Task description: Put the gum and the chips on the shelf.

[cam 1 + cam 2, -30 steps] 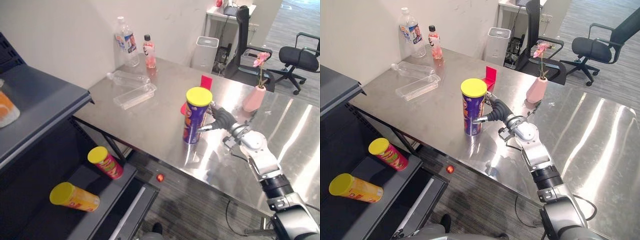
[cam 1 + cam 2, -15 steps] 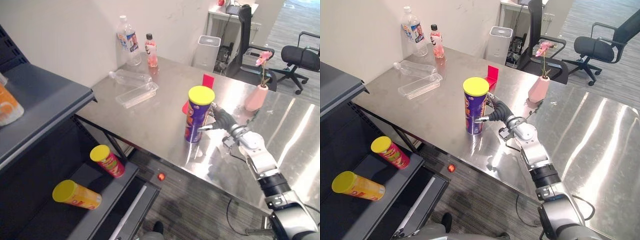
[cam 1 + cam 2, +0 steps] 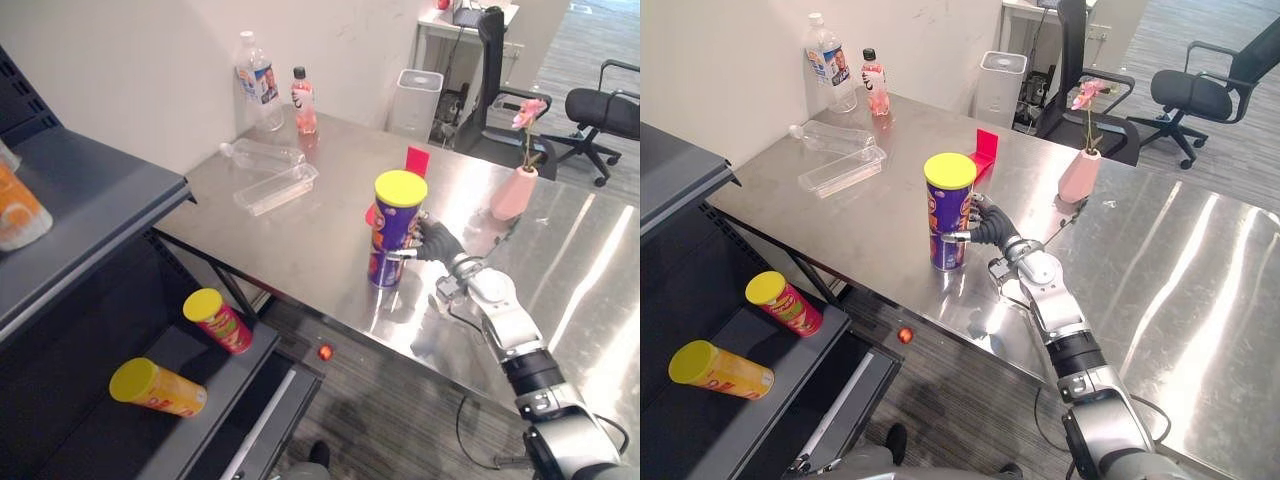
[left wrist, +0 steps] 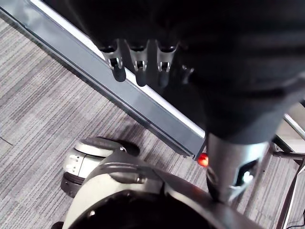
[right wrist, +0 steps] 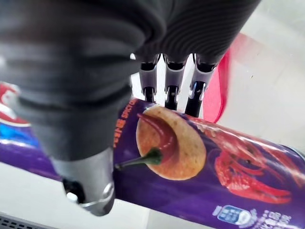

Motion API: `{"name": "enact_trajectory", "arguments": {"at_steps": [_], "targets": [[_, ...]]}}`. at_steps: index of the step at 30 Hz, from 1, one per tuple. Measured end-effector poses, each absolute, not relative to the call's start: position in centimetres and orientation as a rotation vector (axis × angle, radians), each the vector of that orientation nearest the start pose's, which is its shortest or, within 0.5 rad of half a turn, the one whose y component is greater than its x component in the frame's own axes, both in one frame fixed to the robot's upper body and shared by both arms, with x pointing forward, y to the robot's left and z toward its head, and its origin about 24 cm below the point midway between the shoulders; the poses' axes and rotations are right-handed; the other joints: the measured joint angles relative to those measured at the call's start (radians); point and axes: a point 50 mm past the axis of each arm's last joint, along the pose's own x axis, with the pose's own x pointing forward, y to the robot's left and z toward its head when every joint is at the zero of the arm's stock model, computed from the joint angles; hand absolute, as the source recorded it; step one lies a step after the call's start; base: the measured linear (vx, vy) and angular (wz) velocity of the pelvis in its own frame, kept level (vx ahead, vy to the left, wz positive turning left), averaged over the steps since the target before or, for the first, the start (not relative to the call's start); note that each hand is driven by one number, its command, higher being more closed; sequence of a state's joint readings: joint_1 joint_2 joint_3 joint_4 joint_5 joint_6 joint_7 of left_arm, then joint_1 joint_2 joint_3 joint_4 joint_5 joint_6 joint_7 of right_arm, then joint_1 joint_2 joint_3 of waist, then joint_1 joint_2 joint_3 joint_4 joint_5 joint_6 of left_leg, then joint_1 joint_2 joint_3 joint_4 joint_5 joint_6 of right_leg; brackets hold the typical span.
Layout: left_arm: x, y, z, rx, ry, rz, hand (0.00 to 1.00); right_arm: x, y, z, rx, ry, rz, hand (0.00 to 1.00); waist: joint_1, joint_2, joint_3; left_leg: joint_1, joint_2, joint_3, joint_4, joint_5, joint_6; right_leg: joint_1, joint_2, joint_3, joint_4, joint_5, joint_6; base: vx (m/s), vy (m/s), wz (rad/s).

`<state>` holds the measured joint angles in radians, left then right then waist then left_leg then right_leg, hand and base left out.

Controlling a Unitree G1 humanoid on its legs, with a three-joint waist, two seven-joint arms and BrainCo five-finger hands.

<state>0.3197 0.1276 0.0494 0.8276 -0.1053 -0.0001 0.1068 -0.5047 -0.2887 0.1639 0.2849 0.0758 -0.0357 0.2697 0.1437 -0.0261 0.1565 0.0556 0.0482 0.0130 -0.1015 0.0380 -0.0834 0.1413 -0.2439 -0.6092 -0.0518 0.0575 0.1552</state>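
Right wrist view: right hand (image 5: 81, 86) wrapped round purple chips can (image 5: 214, 162), fingers (image 5: 174, 90) behind it, thumb across front, gripping. Can stood upright, yellow lid on, near front edge of steel counter (image 3: 300, 240). Red pack (image 3: 415, 160) just behind can, on counter. Left hand (image 4: 138, 59) hung low over floor, fingers loose, holding nothing. Dark shelf (image 3: 100, 215) off to left; red can (image 3: 215, 320) and orange can (image 3: 157, 388) stood on lower board, apart.
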Motion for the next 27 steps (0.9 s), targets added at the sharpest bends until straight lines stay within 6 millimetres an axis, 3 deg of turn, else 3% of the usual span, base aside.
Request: {"name": "enact_trajectory", "arguments": {"at_steps": [18,22,24,27], "targets": [[4.6,21.9,-15.3,0.058,1.11,0.325,0.0,33.7,-12.9,12.5,-0.278,-0.232,0.39,1.0,0.0,-0.013,0.006,-0.011,0.009,0.006,0.0,0.0,0.001,-0.017,0.0,0.007,0.009,0.0,0.001,0.0,0.0,0.0],[4.5,21.9,-15.3,0.065,1.112,0.331,0.0,32.5,-13.0,15.8,-0.304,-0.367,0.398,1.0,-0.003,-0.017,0.005,0.005,0.015,0.042,0.001,-0.001,0.0,-0.018,0.003,0.035,0.01,0.0,0.0,0.01,0.003,-0.17],[4.5,22.0,-15.3,0.076,1.113,0.343,0.0,31.2,-13.7,18.5,-0.284,-0.495,0.37,1.0,-0.006,-0.023,0.005,0.018,0.023,0.076,0.0,-0.005,-0.003,-0.02,0.008,0.064,0.01,0.0,0.0,-0.01,-0.006,-0.31],[4.3,22.3,-15.3,0.084,1.117,0.361,0.0,30.2,-14.6,20.2,-0.269,-0.574,0.358,1.0,-0.014,-0.037,-0.004,0.024,0.033,0.109,-0.001,-0.014,-0.005,-0.035,0.017,0.095,0.013,-0.001,-0.003,-0.03,-0.016,-0.35]]}}
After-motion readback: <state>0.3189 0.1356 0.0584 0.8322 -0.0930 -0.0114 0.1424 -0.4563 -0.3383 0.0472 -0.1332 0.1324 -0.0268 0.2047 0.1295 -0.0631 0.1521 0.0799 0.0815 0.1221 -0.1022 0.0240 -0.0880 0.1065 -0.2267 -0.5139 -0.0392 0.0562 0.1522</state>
